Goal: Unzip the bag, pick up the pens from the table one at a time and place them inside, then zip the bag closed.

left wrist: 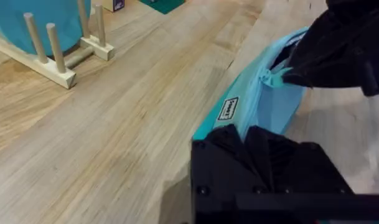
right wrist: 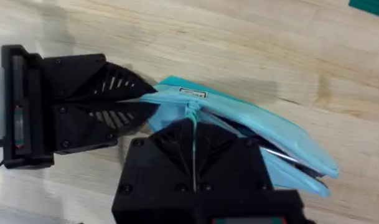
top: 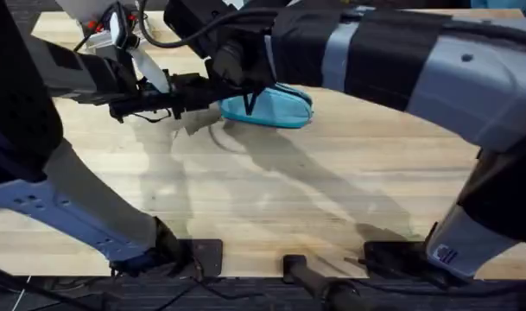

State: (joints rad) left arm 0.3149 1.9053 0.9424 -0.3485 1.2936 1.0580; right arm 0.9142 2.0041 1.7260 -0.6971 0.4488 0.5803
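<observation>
The light blue bag (top: pixel 280 109) lies on the table (top: pixel 271 190) at the far middle. My left gripper (top: pixel 209 93) reaches in from the left and is shut on the bag's (left wrist: pixel 254 102) left end, seen close in the left wrist view (left wrist: pixel 248 134). My right gripper (right wrist: pixel 193 127) is shut on the zipper pull (right wrist: pixel 192 114) near that same end, fingers pressed together. Beyond the pull the bag (right wrist: pixel 264 127) gapes open along its zipper. A thin silver-grey streak (right wrist: pixel 279 155) shows in the gap; I cannot tell whether it is one of the pens.
A round teal disc (left wrist: pixel 27 22) on a wooden peg stand (left wrist: pixel 55 62) sits on the table well away from the bag, toward the far side. A dark green item (left wrist: pixel 161 5) lies farther back. Bare wood stretches from the bag to the arm bases.
</observation>
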